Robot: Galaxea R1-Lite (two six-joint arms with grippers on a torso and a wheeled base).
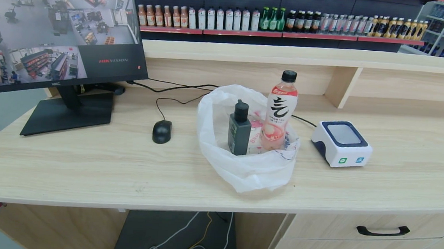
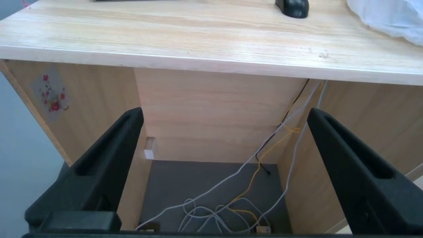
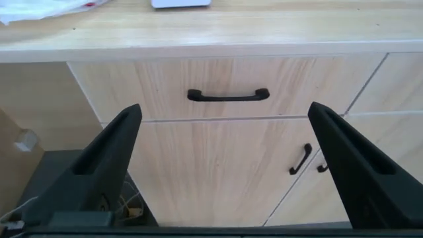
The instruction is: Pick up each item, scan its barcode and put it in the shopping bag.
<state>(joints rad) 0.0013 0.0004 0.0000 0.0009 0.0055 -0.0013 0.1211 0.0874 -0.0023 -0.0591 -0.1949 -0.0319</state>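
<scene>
Above and ahead of my left claw (image 2: 225, 114) I see the pale wooden counter (image 2: 198, 39); straight in front of that claw, under the counter's edge, is an open bay (image 2: 218, 125) with white and yellow cables (image 2: 264, 155) trailing to a dark floor; a small flowered sticker (image 2: 51, 92) sits on the side panel to the claw's left; a black mouse (image 1: 162, 131) lies on the counter above and beyond it, a monitor (image 1: 57, 23) farther left; facing my right claw (image 3: 225, 109) is a drawer (image 3: 297, 82) with a black handle (image 3: 228, 95), two more handles (image 3: 301, 158) lower beside it; well beyond both claws stands a shelf of bottles (image 1: 284, 21).
</scene>
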